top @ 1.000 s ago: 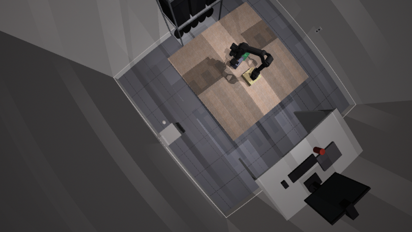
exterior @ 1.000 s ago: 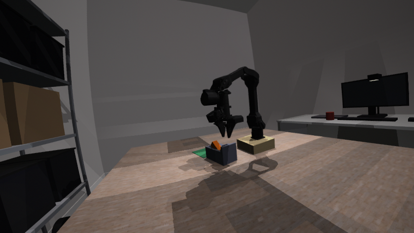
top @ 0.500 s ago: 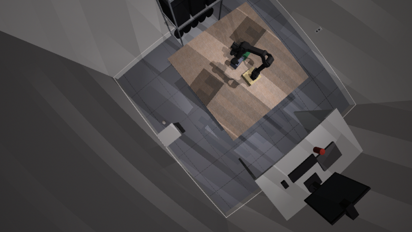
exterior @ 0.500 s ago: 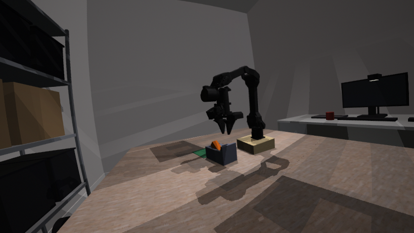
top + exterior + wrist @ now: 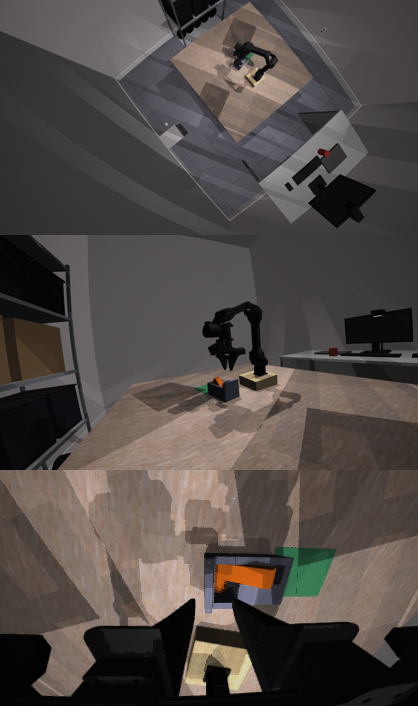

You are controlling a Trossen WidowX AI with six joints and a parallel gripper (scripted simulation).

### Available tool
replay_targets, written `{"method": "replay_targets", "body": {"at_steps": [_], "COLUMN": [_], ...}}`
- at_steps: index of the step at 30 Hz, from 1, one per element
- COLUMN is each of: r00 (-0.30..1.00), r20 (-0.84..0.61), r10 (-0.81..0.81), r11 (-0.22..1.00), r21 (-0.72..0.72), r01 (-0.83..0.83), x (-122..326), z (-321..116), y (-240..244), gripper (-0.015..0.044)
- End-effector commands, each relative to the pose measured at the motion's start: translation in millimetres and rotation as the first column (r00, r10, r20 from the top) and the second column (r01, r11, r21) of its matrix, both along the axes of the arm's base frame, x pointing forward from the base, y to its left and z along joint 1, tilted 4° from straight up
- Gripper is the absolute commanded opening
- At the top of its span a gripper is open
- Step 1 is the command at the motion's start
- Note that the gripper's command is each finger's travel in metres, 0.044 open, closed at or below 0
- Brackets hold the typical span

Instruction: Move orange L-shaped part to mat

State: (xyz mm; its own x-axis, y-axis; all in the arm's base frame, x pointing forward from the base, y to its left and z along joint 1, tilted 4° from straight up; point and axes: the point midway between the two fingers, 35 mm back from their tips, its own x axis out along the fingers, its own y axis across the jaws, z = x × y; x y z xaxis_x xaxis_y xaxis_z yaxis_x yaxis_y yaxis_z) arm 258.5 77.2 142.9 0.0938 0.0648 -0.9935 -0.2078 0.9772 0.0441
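Observation:
The orange L-shaped part (image 5: 218, 381) (image 5: 245, 575) is in the grey tray (image 5: 231, 392) (image 5: 208, 590). It is tipped: its L-shaped end is low at the tray's left in the wrist view, and its other end, on the side towards the green mat (image 5: 250, 56) (image 5: 201, 389) (image 5: 316, 574), stands above the rim in the exterior view. My gripper (image 5: 228, 370) (image 5: 214, 602) is partly open and empty, above the tray and clear of the part. In the top view the arm hides the part and much of the tray. The mat lies beside the tray, with nothing on it.
The arm's base stands on a pale yellow block (image 5: 250, 79) (image 5: 248, 381) (image 5: 197, 670) near the tray. The tray's rim stands around the part, with a higher wall by the L-shaped end. A shelf rack (image 5: 73, 345) stands beyond the wooden table (image 5: 263, 102).

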Motion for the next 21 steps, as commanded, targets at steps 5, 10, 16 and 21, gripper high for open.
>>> {"method": "replay_targets", "body": {"at_steps": [5, 10, 16, 21], "r00": [0.891, 0.504, 0.020, 0.020], "r20": [-0.039, -0.097, -0.145, -0.145], "r10": [-0.453, -0.858, -0.989, -0.989], "r11": [0.890, 0.503, 0.016, 0.016], "r21": [0.031, 0.041, 0.023, 0.023], "r01": [0.454, 0.864, 1.000, 1.000], "x": [10, 19, 25, 25], "z": [0, 1, 1, 1], "y": [-21, -48, -74, -74], "gripper": [0.0280, 0.0280, 0.0280, 0.0280]}}
